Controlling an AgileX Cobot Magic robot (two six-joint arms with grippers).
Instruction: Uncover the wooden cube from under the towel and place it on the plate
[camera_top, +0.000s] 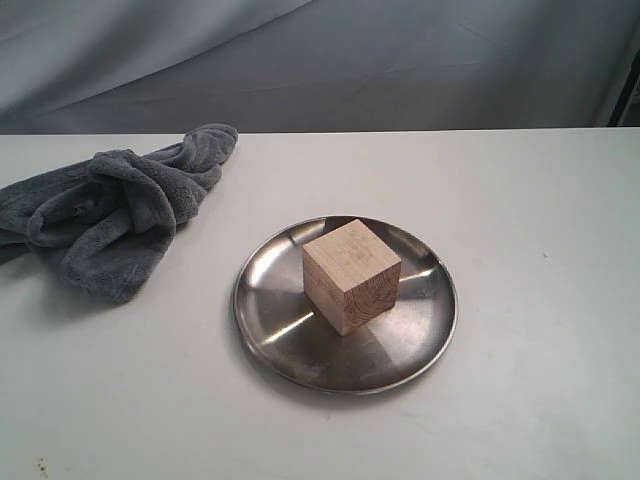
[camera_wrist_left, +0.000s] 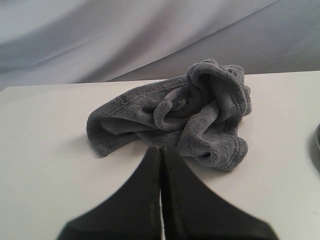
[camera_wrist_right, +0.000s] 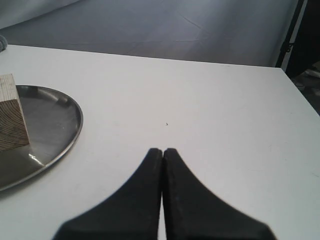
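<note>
Looks done: wooden cube (camera_top: 351, 275) sits on plate (camera_top: 405, 340), center frame. The towel (camera_top: 110, 215) lies bunched upper left, clear of it. The left gripper (camera_wrist_left: 160, 150) and right gripper (camera_wrist_right: 163, 151) have jaws pressed together, empty.

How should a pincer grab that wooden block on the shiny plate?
Probably from straight above, closing on two opposite upright faces of the wooden cube. They are flat and parallel, its top is clear, and the raised rim of the plate would hamper a low sideways approach.
</note>
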